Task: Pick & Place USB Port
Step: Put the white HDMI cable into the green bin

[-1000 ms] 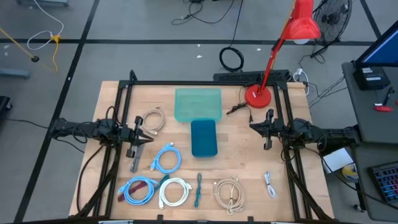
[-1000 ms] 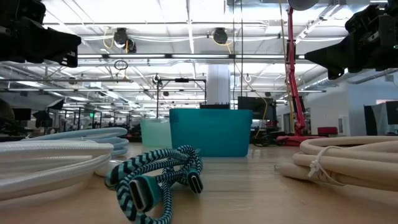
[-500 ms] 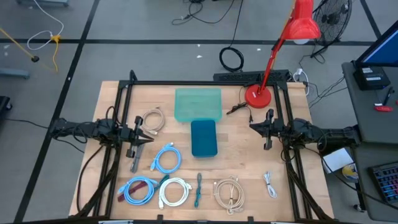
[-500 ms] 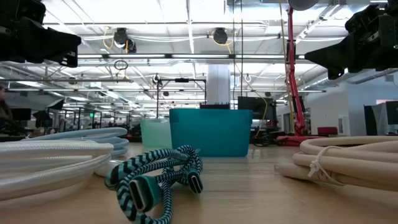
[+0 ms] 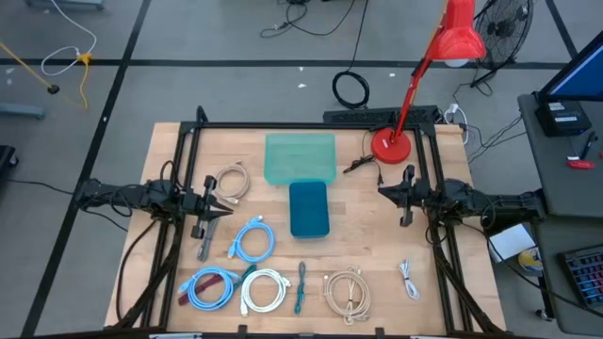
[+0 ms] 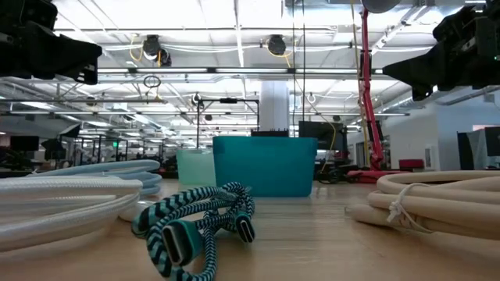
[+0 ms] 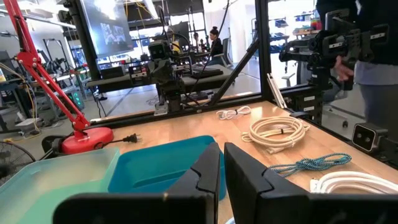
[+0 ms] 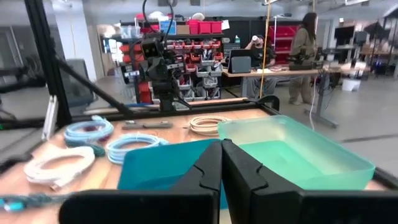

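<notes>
Both arms parked mid-counter, nothing held. Left gripper (image 5: pixel 215 200) sits at the left of the high view, fingers nearly together with a thin gap, empty. Right gripper (image 5: pixel 400 193) at the right, fingers fully closed, empty. Teal bin (image 5: pixel 308 209) is at frame centre, touching the pale green bin (image 5: pixel 300 157) just above it; presumably the drop targets. USB cables are spread over the lower half of the counter (image 5: pixel 358 235): beige coil (image 5: pixel 232 182) just right of the left gripper, blue coil (image 5: pixel 252 239) below that, another blue coil (image 5: pixel 209 288) and a white coil (image 5: pixel 264 290) at lower left, striped teal cable (image 5: pixel 300 287) at bottom centre, big beige coil (image 5: pixel 347 293) to its right, small white cable (image 5: pixel 408 279) at lower right. Can't tell which one is the target. Judgement on handling: all light and floppy, a coil will sag and may unwind if lifted by one loop; braided jackets should give decent friction, smooth white ones may slip. Best hold is probably the tied waist of a bundle, pinching several strands at once, or the rigid plug. Fingers need to open first. Red lamp (image 5: pixel 389 146) at upper right is clear of the cables.
</notes>
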Controlling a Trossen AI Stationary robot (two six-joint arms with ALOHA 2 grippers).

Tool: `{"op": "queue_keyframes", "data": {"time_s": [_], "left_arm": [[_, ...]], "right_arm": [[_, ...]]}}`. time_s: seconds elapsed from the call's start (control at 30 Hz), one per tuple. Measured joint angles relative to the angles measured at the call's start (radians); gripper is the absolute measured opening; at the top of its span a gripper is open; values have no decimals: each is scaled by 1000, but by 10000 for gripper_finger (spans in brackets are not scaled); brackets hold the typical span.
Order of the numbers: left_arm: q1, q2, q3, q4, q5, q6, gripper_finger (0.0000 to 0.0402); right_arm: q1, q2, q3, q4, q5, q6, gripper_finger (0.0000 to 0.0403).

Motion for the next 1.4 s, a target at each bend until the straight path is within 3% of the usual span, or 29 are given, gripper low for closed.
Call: {"op": "queue_keyframes", "data": {"time_s": [0.1, 0.3, 0.4, 0.5, 0.7, 0.87, 1.0, 1.13, 1.23, 1.4], "left_arm": [[0, 0, 0, 0, 0, 0, 26], [0, 0, 0, 0, 0, 0, 26], [0, 0, 0, 0, 0, 0, 26], [0, 0, 0, 0, 0, 0, 26], [1, 0, 0, 12, -17, 0, 26], [9, 0, 0, 188, -186, 2, 26], [18, 0, 0, 429, -372, -23, 26], [23, 0, 2, 746, -520, -271, 26], [24, 0, 2, 816, -624, -506, 26], [24, 12, 3, 752, -512, -883, 26]], "right_arm": [[0, 0, 0, 47, 0, 176, 0], [0, 0, 0, 161, 2, 727, 0], [0, 0, 0, 169, 5, 884, 0], [0, 0, 0, 173, 20, 962, 0], [0, 0, 0, 174, 173, 1062, 0], [0, 0, 0, 174, 318, 1074, 0], [0, 0, 0, 174, 412, 1076, 0], [0, 1, 0, 174, 477, 1060, 0], [0, 1, 0, 173, 531, 1058, 0], [0, 1, 0, 174, 550, 1050, 0]]}}
